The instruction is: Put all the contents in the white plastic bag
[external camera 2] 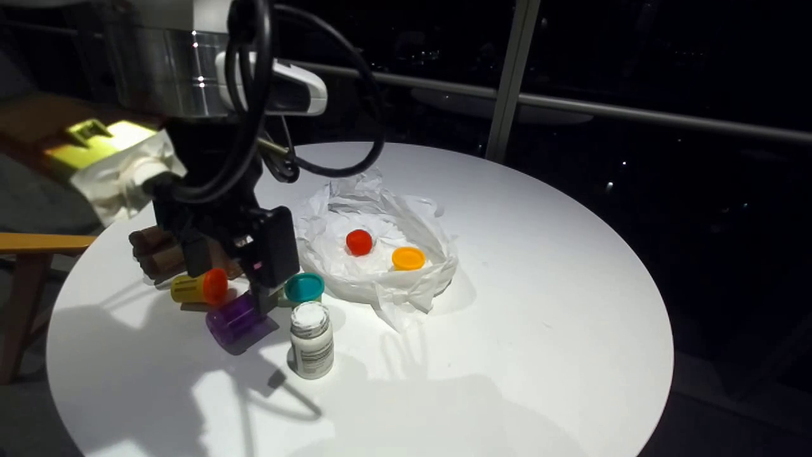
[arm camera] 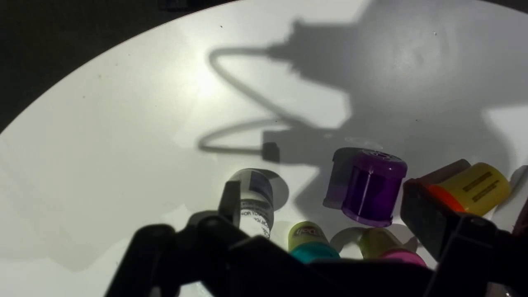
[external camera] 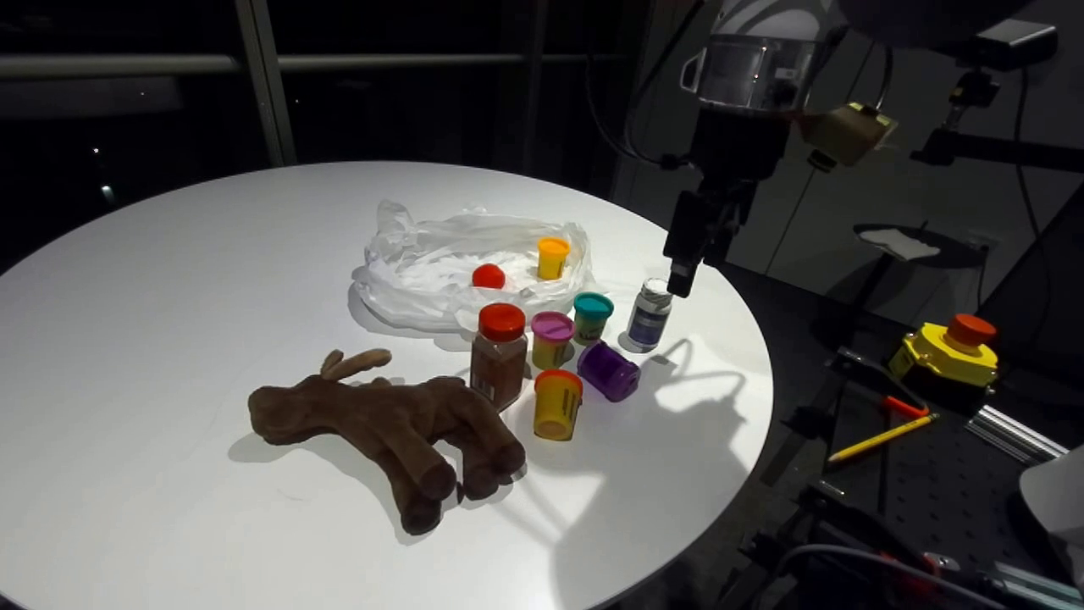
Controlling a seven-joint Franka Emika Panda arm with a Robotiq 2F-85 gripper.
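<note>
Mid-loading, we judge, nearest in an exterior view we have the brown plush long-legged toy (external camera: 381,415), then a purple plastic jar (external camera: 608,371) on its side, likely our next pick, needing our empty, wide-apart jaws lowered around it, and beyond, the wrinkled white plastic bag (external camera: 423,312) holding an orange-yellow jar (external camera: 553,258).

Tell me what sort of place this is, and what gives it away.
Most likely a robotics lab or similar workspace: in view are a robot arm, a yellow box with a red button, perhaps an emergency stop, and a dark board dotted with holes.
</note>
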